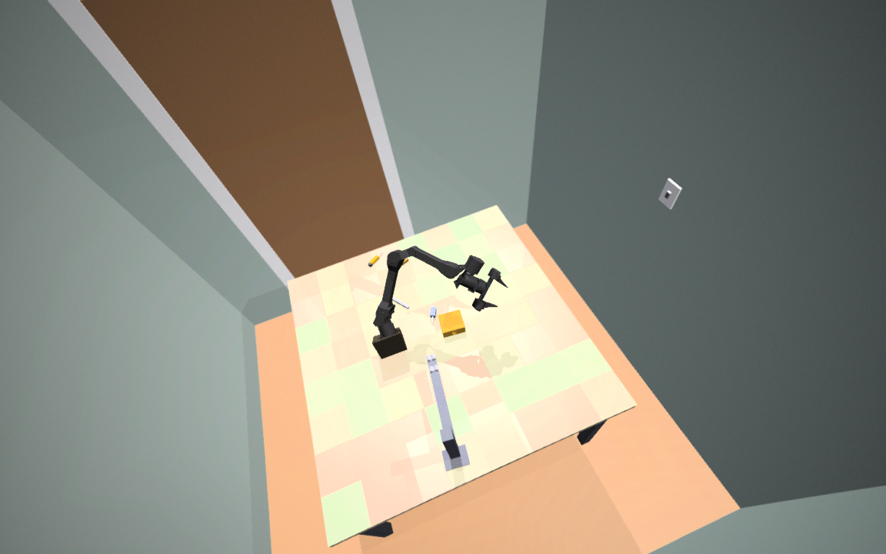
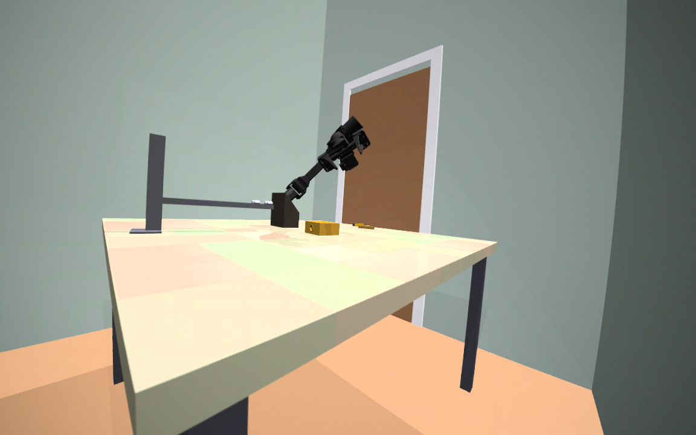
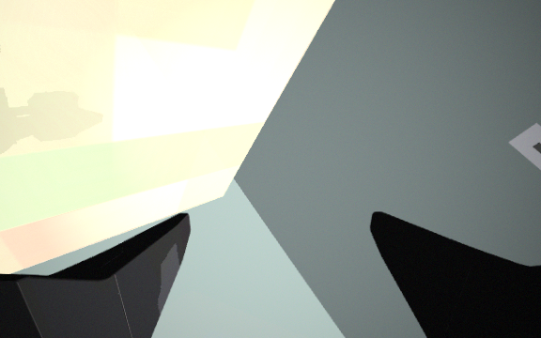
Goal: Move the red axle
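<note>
The black gripper (image 1: 501, 296) (image 2: 348, 161) (image 3: 282, 221) stands wide and empty, above and well apart from the yellow block with a round hole (image 1: 451, 322) (image 2: 326, 228), presumably the beam. No red axle shows; it may sit inside the block. Extraction seems pending, calling for a lower, aligned approach. White V-blocks (image 1: 431, 360) (image 2: 255, 202) top the grey metal bracket (image 1: 443, 406) (image 2: 155, 178) beside the block.

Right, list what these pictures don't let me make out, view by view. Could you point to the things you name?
- Red axle: no red shows on the orange block (image 1: 451, 320) (image 2: 322, 228) in the top or exterior view; whether it sits inside is hidden by the block's walls.
- V-blocks (image 1: 431, 362) (image 2: 261, 202): too small in both views to read the notches.
- Orange item behind the arm, top view: mostly covered by the arm's elbow (image 1: 397, 258).
- End effector (image 1: 491, 292) (image 3: 282, 221): its finger bases are cut off by the wrist view's edges.
</note>
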### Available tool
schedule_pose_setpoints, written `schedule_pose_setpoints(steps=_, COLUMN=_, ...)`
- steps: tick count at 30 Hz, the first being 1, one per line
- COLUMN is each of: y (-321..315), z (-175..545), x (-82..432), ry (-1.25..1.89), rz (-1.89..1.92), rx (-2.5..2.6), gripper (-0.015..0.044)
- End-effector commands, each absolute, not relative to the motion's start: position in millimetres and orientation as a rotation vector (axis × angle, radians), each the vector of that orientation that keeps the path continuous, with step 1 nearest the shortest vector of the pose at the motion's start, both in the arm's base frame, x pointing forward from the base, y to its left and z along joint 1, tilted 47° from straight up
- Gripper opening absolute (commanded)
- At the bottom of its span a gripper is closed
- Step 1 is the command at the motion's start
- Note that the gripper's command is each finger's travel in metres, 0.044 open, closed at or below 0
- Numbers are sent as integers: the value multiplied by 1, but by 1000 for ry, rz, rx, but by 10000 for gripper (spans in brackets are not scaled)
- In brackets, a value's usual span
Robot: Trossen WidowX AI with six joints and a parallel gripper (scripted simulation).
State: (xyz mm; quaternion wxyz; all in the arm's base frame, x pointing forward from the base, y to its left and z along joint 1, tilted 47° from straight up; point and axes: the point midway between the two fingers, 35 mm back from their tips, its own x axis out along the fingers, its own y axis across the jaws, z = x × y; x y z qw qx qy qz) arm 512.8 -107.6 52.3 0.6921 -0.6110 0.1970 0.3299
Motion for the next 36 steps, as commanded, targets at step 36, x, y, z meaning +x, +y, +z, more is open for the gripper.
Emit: schedule_pose_setpoints(steps=36, y=136, z=47, x=222, ry=861, rz=1411, rx=-304, gripper=440)
